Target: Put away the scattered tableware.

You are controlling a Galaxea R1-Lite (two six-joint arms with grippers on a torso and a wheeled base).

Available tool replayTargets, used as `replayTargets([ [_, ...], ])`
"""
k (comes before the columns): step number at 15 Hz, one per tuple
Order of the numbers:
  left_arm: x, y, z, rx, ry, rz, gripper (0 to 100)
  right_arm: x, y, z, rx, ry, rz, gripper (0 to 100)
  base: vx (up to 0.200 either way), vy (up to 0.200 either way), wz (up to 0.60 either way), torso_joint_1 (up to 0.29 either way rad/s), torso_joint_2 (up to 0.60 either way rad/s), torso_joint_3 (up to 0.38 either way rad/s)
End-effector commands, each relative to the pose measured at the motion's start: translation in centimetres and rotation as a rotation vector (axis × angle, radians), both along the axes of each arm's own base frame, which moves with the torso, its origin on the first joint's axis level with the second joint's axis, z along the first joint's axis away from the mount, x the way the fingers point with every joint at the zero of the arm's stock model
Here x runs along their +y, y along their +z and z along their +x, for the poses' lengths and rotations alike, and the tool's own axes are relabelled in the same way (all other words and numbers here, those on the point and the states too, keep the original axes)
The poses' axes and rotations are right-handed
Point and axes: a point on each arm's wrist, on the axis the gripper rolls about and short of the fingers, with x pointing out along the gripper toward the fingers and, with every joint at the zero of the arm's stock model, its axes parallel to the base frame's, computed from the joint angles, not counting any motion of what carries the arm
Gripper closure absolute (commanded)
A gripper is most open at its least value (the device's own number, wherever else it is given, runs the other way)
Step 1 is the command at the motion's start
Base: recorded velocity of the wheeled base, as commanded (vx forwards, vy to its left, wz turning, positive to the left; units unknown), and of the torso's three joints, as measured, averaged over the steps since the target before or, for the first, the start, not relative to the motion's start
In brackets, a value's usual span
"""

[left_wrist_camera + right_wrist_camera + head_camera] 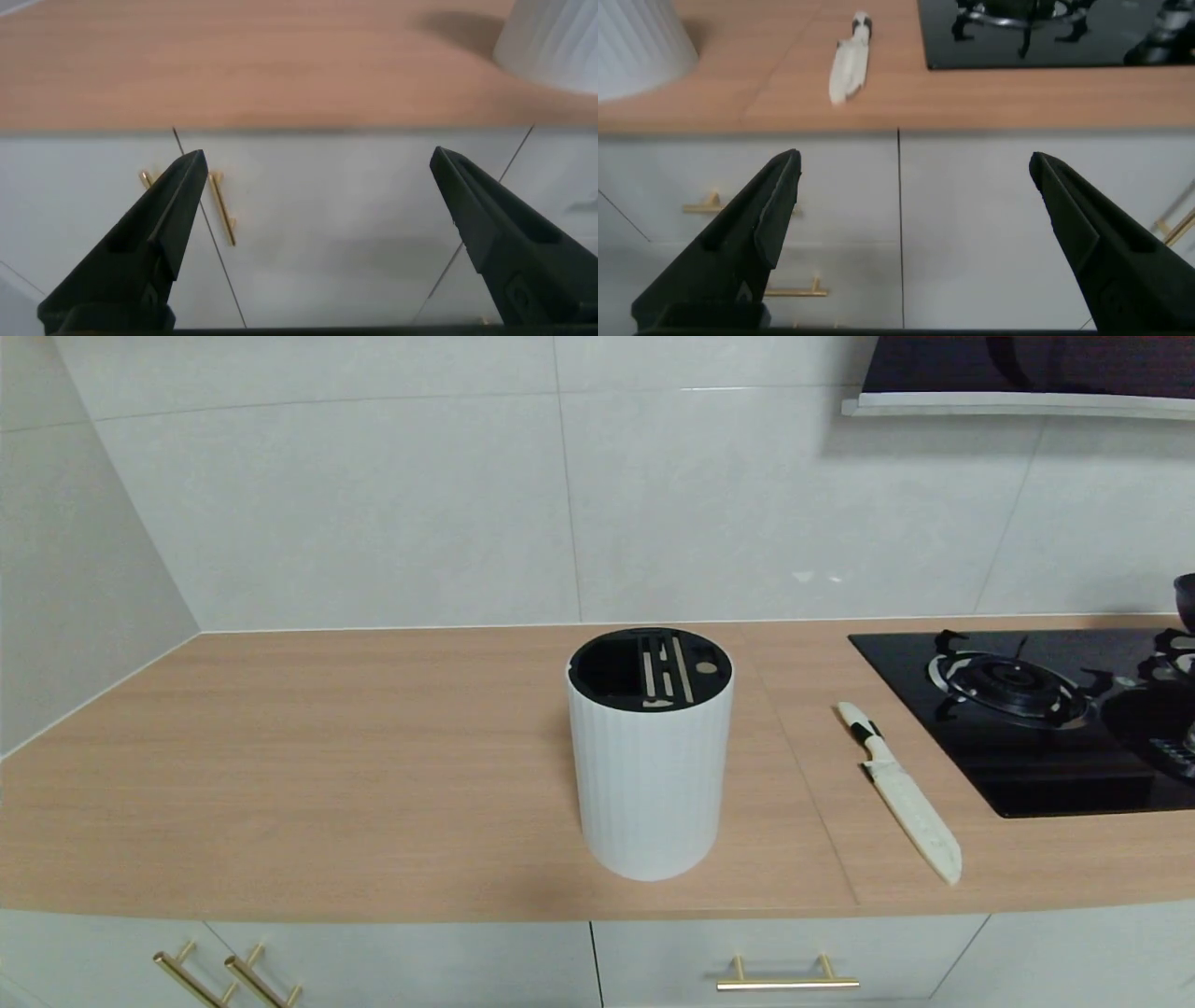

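A white knife (898, 791) with a black band on its handle lies flat on the wooden counter (327, 756), apart from the white ribbed holder (651, 775) and just beside the black gas stove (1027, 709). The left gripper (316, 163) and right gripper (913, 161) hang before the cabinet doors (327, 243), both claws spread wide, pinching nothing.

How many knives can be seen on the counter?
1. The knife lies flat on the counter, between the white holder and the stove. The holder's slots show no handles.
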Motion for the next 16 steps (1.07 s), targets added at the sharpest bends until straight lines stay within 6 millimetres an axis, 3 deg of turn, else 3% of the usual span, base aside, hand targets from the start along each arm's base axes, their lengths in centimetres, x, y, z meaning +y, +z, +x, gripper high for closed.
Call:
replayTargets([
  [1, 0.00, 0.00, 0.01, 0.001, 0.002, 0.000, 0, 0.00, 0.02, 0.01, 0.000, 0.001, 0.000, 0, 0.000, 0.000, 0.00, 0.246, -0.54, -0.290],
  [10, 0.00, 0.00, 0.01, 0.001, 0.000, 0.000, 0, 0.00, 0.00, 0.01, 0.001, 0.001, -0.002, 0, 0.000, 0.000, 0.00, 0.267, -0.57, -0.305],
  [16, 0.00, 0.00, 0.01, 0.001, 0.000, 0.000, 0, 0.00, 0.00, 0.01, 0.001, 0.001, -0.002, 0, 0.000, 0.000, 0.00, 0.151, -0.31, -0.168],
])
